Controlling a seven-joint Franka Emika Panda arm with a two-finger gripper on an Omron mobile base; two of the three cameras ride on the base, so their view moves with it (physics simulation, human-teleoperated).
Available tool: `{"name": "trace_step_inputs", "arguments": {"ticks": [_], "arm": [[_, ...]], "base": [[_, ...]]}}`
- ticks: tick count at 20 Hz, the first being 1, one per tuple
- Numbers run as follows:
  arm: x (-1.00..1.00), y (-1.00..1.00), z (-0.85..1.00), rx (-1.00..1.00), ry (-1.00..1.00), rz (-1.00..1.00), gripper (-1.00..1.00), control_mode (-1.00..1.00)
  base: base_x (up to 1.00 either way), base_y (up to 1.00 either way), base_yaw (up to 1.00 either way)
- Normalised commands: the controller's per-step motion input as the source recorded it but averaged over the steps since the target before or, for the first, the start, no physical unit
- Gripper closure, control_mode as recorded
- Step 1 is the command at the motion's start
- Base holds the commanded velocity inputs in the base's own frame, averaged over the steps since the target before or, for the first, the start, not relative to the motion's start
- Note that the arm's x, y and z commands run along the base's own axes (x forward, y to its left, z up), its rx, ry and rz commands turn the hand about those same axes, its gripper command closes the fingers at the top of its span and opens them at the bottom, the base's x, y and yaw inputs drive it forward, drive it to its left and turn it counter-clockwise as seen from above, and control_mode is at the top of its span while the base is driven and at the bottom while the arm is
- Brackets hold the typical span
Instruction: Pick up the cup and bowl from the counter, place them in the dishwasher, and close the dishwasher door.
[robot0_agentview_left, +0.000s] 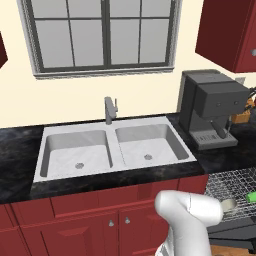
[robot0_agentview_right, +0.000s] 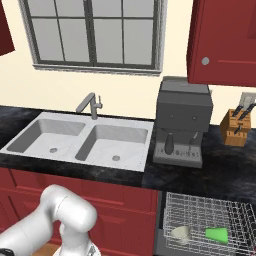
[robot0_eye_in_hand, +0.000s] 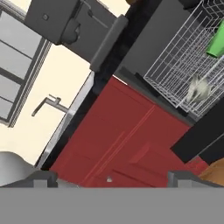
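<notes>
The dishwasher's silver wire rack (robot0_agentview_right: 210, 220) (robot0_agentview_left: 232, 185) (robot0_eye_in_hand: 183, 57) stands pulled out under the black speckled counter (robot0_agentview_right: 225, 165) (robot0_agentview_left: 15, 150). Inside it lie a green cup (robot0_agentview_right: 216, 234) (robot0_agentview_left: 251, 197) (robot0_eye_in_hand: 216, 41) and a pale grey bowl (robot0_agentview_right: 181, 232) (robot0_agentview_left: 228, 205) (robot0_eye_in_hand: 197, 89). Below the rack a dark panel, the dishwasher door (robot0_eye_in_hand: 203, 133) (robot0_agentview_left: 235, 232), hangs open. My gripper (robot0_eye_in_hand: 113, 177) is open and holds nothing. It is low in front of the dark red cabinet fronts (robot0_eye_in_hand: 127, 140), left of the rack and apart from it.
A grey steel double sink (robot0_agentview_left: 110, 150) (robot0_agentview_right: 80, 140) with a faucet (robot0_agentview_right: 90, 104) is set in the counter. A dark grey coffee machine (robot0_agentview_left: 210, 107) (robot0_agentview_right: 182, 120) stands right of it, with a wooden knife block (robot0_agentview_right: 236, 127) further right. My white elbow (robot0_agentview_left: 192, 212) (robot0_agentview_right: 70, 215) rises before the cabinets.
</notes>
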Motion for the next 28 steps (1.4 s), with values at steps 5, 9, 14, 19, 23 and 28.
{"name": "trace_step_inputs", "arguments": {"ticks": [5,9,14,19,23,28], "arm": [[-0.08,0.00,-0.42,0.05,-0.11,-0.10,-1.00,-1.00],[0.19,0.00,-0.25,0.00,-0.01,-0.06,-1.00,-1.00],[0.27,0.00,-0.32,0.00,0.00,-0.02,-1.00,-1.00],[0.10,-0.05,-0.43,-0.02,-0.02,0.00,-1.00,-1.00],[0.04,-0.20,-0.39,0.00,-0.04,0.00,-1.00,-1.00],[0.19,-0.33,-0.25,0.00,-0.03,0.00,-1.00,-1.00]], "base": [[0.00,0.00,0.00],[0.00,0.00,0.00],[0.00,0.00,0.00],[0.00,0.00,0.00],[0.00,0.00,0.00],[0.00,0.00,0.00]]}}
